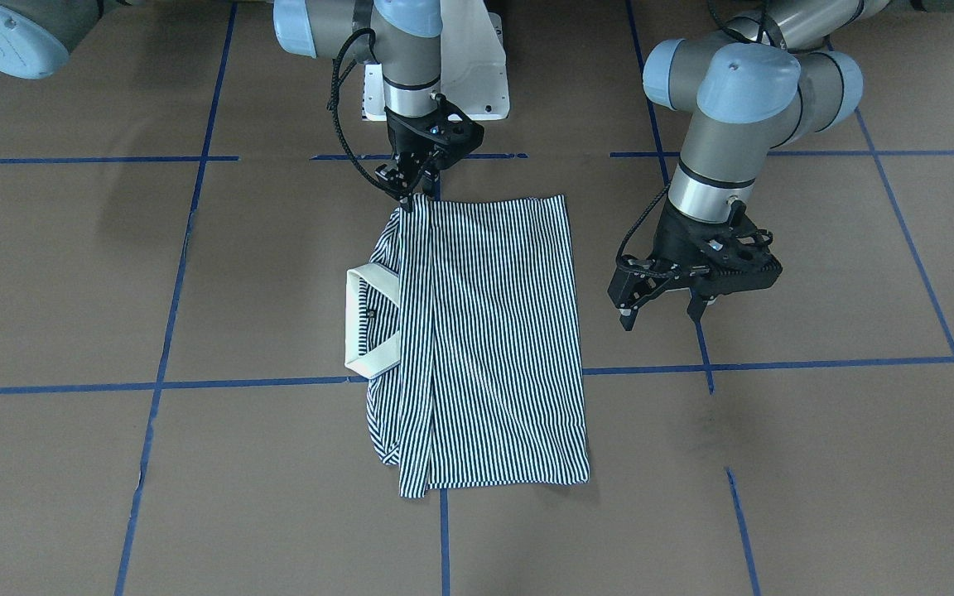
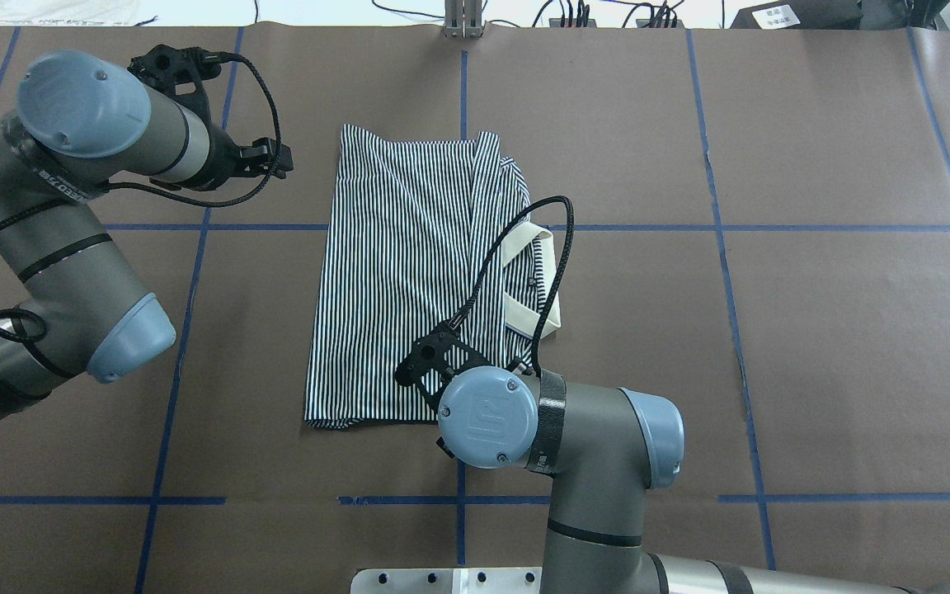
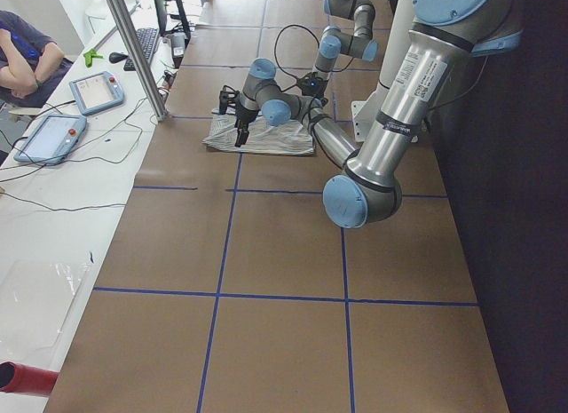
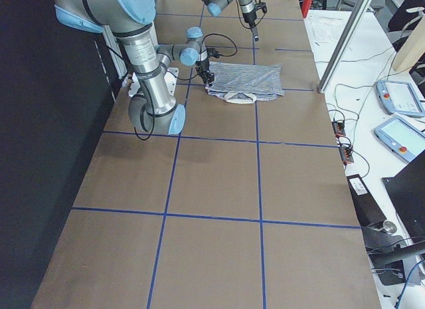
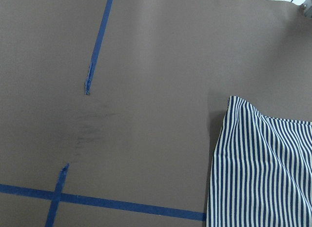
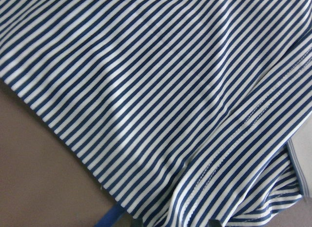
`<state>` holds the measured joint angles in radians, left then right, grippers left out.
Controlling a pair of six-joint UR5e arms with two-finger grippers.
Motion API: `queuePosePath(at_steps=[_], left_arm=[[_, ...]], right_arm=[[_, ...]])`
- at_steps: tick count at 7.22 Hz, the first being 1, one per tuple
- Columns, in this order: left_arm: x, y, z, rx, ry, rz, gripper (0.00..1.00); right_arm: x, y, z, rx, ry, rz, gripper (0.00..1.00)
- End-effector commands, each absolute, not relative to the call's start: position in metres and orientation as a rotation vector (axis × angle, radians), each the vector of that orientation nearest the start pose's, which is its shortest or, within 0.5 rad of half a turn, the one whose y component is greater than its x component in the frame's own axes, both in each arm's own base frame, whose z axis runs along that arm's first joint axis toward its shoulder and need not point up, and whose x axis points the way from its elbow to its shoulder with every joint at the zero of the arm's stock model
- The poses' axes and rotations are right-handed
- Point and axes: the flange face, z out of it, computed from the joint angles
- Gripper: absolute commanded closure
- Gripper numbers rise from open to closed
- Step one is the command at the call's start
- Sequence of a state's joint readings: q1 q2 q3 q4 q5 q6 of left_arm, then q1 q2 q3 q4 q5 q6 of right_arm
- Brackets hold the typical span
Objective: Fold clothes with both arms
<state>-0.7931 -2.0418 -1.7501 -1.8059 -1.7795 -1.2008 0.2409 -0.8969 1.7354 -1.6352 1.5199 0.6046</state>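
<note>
The polo shirt lies flat at the middle of the table, already reduced to a rough rectangle. A striped upper layer covers most of it, and the cream collar projects from the edge on the robot's right. The right gripper is down at the shirt's robot-side edge, at the corner nearest the collar. Its jaws are about half open and closing at the cloth, but you cannot tell from these views whether they pinch it. The left gripper hangs above bare table just beside the shirt's opposite edge, with its jaws spread and nothing between them. Treat the step in hand as taking hold for a further fold: one arm is at the edge and the other has not yet engaged. Before any lift, confirm that the right gripper has the cloth. Then bring the left gripper to the matching robot-side corner and close it there. The fold probably requires both arms to rise together and carry that edge evenly toward the far edge. Uneven travel would likely skew the layers.
</note>
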Motion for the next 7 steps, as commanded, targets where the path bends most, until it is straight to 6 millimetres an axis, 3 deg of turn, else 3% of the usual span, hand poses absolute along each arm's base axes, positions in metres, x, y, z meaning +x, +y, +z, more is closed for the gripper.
queuePosePath(at_steps=[1,6,7], left_arm=[[0.3719,-0.5385,0.2902,0.322,0.844,-0.304,0.0],[0.3736,-0.5387,0.292,0.318,0.842,-0.306,0.0],[0.3733,-0.5385,0.2914,0.319,0.844,-0.306,0.0]], right_arm=[[-0.6178,-0.2961,0.1989,0.507,-0.617,-0.662,0.49],[-0.6246,-0.2914,0.2003,0.5,-0.613,-0.67,0.53],[-0.6246,-0.2913,0.2003,0.5,-0.613,-0.67,0.71]])
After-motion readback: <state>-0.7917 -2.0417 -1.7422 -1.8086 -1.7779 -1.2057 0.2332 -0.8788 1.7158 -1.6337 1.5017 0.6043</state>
